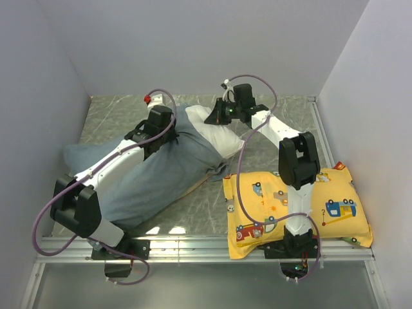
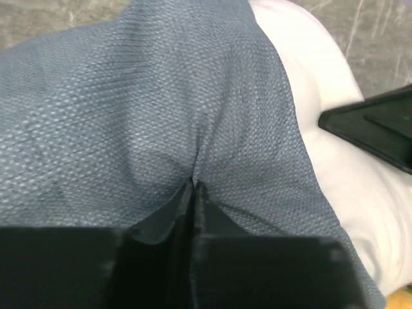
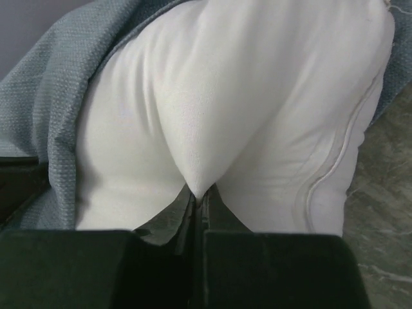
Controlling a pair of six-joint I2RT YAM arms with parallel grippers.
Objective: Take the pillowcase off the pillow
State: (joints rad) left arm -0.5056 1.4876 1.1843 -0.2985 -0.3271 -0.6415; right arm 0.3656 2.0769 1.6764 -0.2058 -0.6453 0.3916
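— Pillowcase [image 1: 148,180] position?
— Lies slantwise across the left half of the table [image 1: 116,109], from the near-left corner up toward far centre. Blue-grey, plump, clearly filled.
— Pillow [image 1: 217,136]?
— One white end pokes out of the case's opening at the far-centre end. The rest sits inside the cover, judging by the bulk under the cloth.
— Left end effector [image 2: 193,193]?
— Pressed together on a small pucker of the blue-grey weave, just back from the opening. The cloth gathers into a crease right at the tips.
— Right end effector [image 3: 201,196]?
— Pressed together too, nipping a tuck of the bare white pillow. The pillow's seam runs down just to the right of the pinch; the case's edge drapes along the left.
— Anything else close by?
— Yellow vehicle-print pillow [image 1: 296,206] at near right, under the right arm, apart from the work.
— Progress?
— Early, I'd say. Both grips look set, one on each piece. Only a short end is exposed. The whole draw-off is left: case and pillow pulled in opposite directions until the white one comes free.
— Risk?
— Thin pinches; either tuck could slip once tension comes on.
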